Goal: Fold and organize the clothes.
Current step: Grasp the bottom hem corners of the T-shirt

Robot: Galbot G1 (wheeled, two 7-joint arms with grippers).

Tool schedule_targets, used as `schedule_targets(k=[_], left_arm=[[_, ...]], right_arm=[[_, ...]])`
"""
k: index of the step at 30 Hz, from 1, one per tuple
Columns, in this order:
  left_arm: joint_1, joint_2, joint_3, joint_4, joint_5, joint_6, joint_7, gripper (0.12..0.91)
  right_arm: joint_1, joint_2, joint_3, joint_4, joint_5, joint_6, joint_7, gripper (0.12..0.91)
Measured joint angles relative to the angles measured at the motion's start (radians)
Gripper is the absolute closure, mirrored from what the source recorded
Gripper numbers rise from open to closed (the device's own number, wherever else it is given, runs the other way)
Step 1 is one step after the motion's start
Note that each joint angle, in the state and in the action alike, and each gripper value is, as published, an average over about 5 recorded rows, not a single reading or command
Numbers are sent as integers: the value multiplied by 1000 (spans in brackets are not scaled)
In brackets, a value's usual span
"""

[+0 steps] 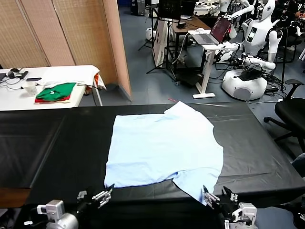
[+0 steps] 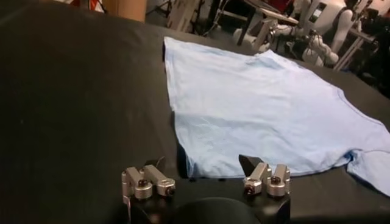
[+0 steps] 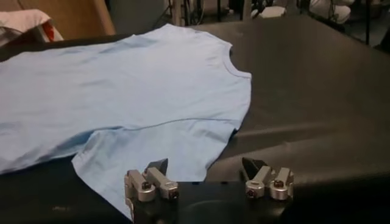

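A pale blue T-shirt (image 1: pixel 164 148) is lying spread flat on the black table (image 1: pixel 57 143), hem toward the robot's left, collar toward its right, 1 sleeve reaching to the near edge and the other pointing to the far edge. No lettering is showing on the upper side.

The left gripper (image 1: pixel 95 196) is hovering at the near edge, just beside the shirt's near hem corner, fingers spread apart and gripping nothing. The right gripper (image 1: pixel 220 198) is sitting at the near edge beside the near sleeve, also spread wide and empty.

Beyond the table, folded green and red garments (image 1: pixel 55 92) are resting on a white side table (image 1: pixel 71 76) at the far left, in front of a tan screen (image 1: pixel 76 33). A white humanoid robot (image 1: pixel 255 43) and a desk with a laptop (image 1: pixel 214 32) are standing on the grey-blue floor at the far right; a black chair (image 1: pixel 290 114) is sitting beside the table.
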Motion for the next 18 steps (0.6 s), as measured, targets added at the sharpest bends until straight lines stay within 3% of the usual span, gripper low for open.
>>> schedule_targets(k=[3,5,12,15,18], left_arm=[[-8,-7,9,17,9,-8,-1,205],[-11,-8,13,26,14,-11,-1,281],[-14,-9,21,42,21,-16,-1,680],[-14,-10,27,45,24,-16,-1,825],[-12,-11,31,45,29,-17,-3,880]], right_arm=[[-1,4,-4,-2,-6,1,-3,276],[-2,6,-5,-3,-7,1,-4,398],[6,10,-14,-12,-12,5,-8,815],[3,11,-13,-15,-10,16,-5,884],[-8,10,-6,-2,-6,22,-3,885]])
